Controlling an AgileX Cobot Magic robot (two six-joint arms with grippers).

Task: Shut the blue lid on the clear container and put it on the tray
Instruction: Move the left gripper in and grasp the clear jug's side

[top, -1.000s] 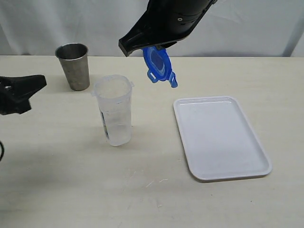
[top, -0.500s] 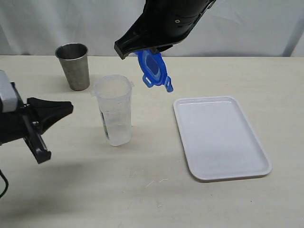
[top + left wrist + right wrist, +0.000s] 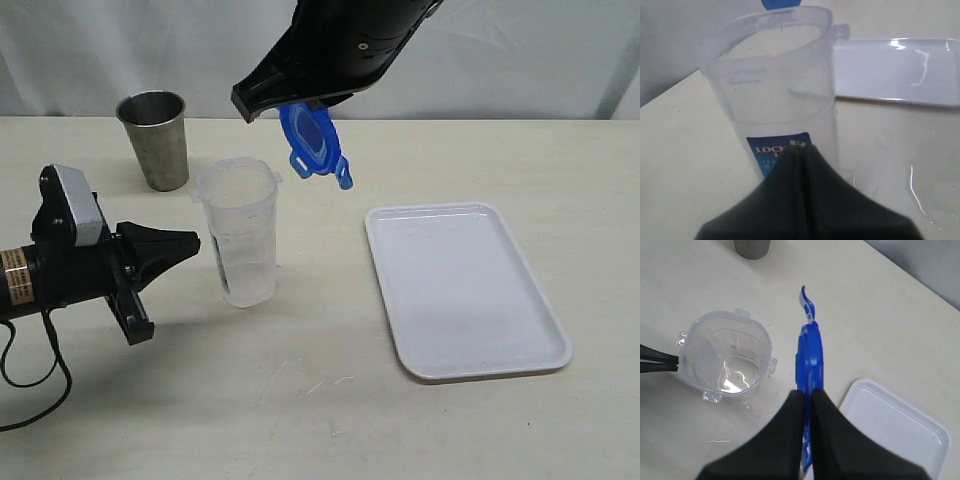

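Note:
The clear container (image 3: 240, 235) stands upright and open on the table, with its label strip facing my left gripper (image 3: 190, 243). That gripper is shut and empty, its tip just left of the container's wall (image 3: 775, 95), near the blue label; whether it touches I cannot tell. My right gripper (image 3: 807, 395) is shut on the blue lid (image 3: 809, 352), held on edge. In the exterior view the blue lid (image 3: 313, 140) hangs in the air above and to the right of the container's mouth. The white tray (image 3: 465, 290) lies flat and bare to the right.
A grey metal cup (image 3: 155, 138) stands behind and to the left of the container. A grey cloth backdrop closes off the table's far edge. The right arm's dark body (image 3: 340, 50) hangs over the back middle of the table.
My left gripper has swung in from the left edge, up to the container's side. The right gripper has carried the lid a little left, nearer the container's mouth.

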